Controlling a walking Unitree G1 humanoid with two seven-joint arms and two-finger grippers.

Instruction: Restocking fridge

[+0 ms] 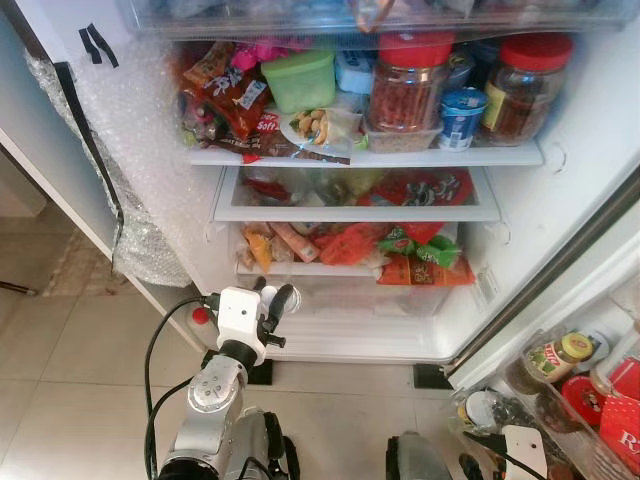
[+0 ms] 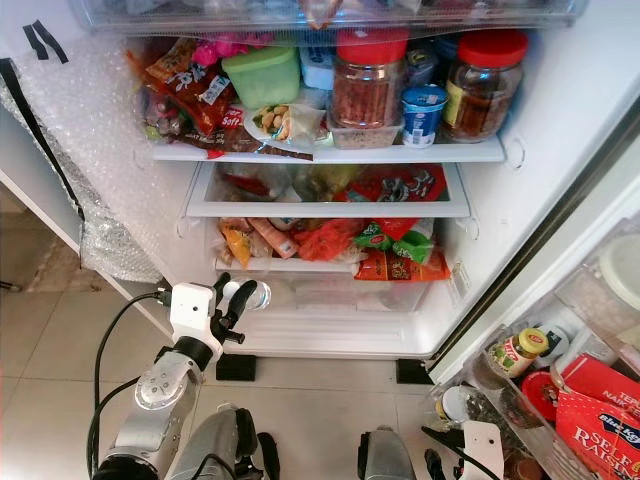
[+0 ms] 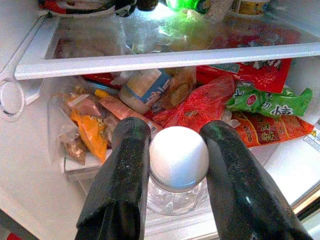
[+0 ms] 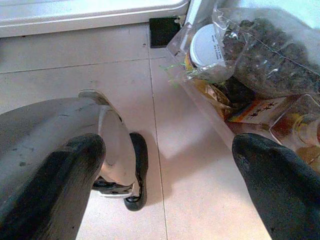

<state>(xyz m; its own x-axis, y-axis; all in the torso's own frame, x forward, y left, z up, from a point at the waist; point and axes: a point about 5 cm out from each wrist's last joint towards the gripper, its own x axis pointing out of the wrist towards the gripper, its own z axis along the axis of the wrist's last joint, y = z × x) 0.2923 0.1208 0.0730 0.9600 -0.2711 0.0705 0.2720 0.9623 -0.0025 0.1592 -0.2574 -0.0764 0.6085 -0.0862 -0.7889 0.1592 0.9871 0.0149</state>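
My left gripper [image 3: 175,131] is shut on a small clear jar with a white cap [image 3: 178,157], one black finger on each side of the cap. In the eye views that gripper [image 2: 235,296] holds the jar [image 2: 256,294] just in front of the open fridge's lowest level, below a shelf of snack packets [image 2: 330,245]. The top shelf [image 1: 370,157] carries red-lidded jars [image 1: 410,85], a green tub [image 1: 298,80] and packets. My right gripper [image 4: 165,165] hangs low over the tiled floor, open with nothing between its fingers.
The fridge door [image 2: 560,390] stands open at right, its racks holding jars, a bag and a red raisin box [image 2: 600,410]. Bubble wrap [image 1: 140,150] lines the fridge's left wall. A white-framed glass shelf sits under the top shelf. Beige floor tiles [image 1: 60,360] lie below.
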